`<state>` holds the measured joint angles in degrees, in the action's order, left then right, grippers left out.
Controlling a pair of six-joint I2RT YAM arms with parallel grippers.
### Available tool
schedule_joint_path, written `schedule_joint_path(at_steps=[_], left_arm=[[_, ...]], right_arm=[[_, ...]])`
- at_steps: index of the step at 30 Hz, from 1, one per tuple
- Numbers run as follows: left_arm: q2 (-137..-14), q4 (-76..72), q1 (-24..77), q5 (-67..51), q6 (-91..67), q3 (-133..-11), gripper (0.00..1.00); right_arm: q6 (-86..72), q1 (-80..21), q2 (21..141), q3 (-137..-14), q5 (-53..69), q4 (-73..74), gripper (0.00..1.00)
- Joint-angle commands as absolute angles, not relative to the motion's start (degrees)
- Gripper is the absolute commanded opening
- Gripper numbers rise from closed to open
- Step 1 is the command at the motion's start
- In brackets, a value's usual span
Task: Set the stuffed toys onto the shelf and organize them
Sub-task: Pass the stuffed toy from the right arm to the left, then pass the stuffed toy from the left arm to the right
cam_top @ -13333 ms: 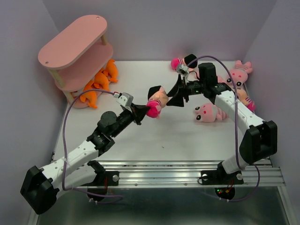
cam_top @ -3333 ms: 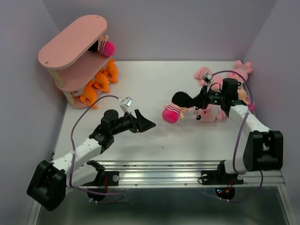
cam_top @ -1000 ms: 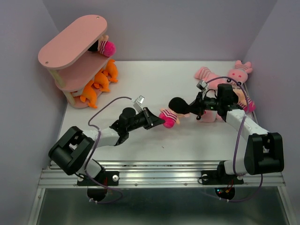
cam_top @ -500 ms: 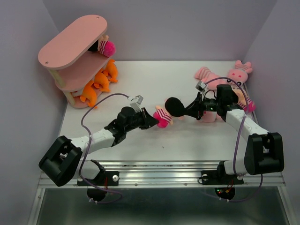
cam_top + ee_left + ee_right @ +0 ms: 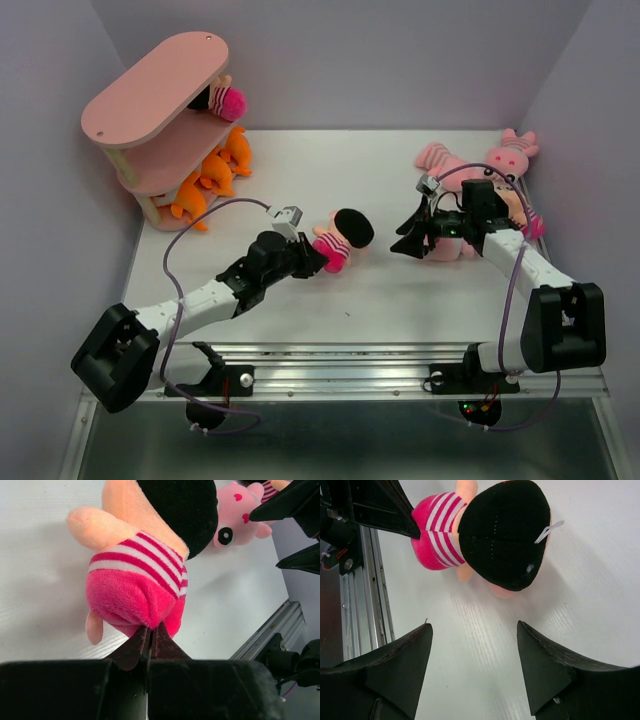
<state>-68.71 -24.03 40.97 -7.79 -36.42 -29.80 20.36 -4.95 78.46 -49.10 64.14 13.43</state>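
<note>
Two arms are seen over the white table (image 5: 300, 170). The left jaws, at the end of the left arm (image 5: 200, 295), are pressed together on the magenta plush bottom of a peach-faced doll with black hair and a magenta and white striped garment (image 5: 338, 238). In the left wrist view the two dark tips are met in a narrow point and a small fold of the magenta fabric is pinched between them. There the doll (image 5: 145, 565) is seen above the tips, with its black head turned away from the camera. The doll is raised off the table. It is located near the middle of the table, well apart from the shelf.

The right jaws, at the end of the right arm (image 5: 510, 250), are spread wide apart and nothing is held in them. They are pointed towards the black head of the doll (image 5: 485, 535), and bare table is seen between.

The pink three-tier shelf of oval boards and pale wooden posts (image 5: 150, 90) is placed at the far left corner. A second doll of the same kind (image 5: 222, 100) is laid on the middle tier, at its right end. Several orange plush toys (image 5: 210, 175) are gathered at the lowest tier. Light pink striped plush animals (image 5: 450, 160) are lying at the far right, and one more pink animal (image 5: 445, 245) is partly hidden beside the right arm.
</note>
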Motion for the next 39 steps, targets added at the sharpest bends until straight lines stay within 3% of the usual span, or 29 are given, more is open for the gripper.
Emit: schedule_joint_path(at_steps=[1, 12, 19, 27, 39], left_arm=[[-65.8, -22.3, 42.0, -3.6, -31.9, -29.3, 0.00], [-65.1, -16.4, 44.9, 2.3, -28.0, -31.8, 0.00], [-68.0, -14.3, 49.1, 4.9, -26.5, -35.7, 0.00], [-67.6, -14.3, 52.5, 6.2, -25.9, -35.7, 0.00], [-64.9, -14.2, 52.6, 7.0, -25.7, -34.7, 0.00]], right_arm=[[23.6, -5.2, 78.9, -52.7, 65.7, 16.4, 0.74], [27.5, -11.5, 84.4, -62.1, 59.0, 34.7, 0.82], [22.6, -15.6, 87.6, -65.8, 45.7, 30.5, 0.89], [21.5, -17.3, 95.4, -71.8, 44.6, 30.4, 0.85], [17.9, -17.3, 98.0, -70.3, 49.0, 27.9, 0.76]])
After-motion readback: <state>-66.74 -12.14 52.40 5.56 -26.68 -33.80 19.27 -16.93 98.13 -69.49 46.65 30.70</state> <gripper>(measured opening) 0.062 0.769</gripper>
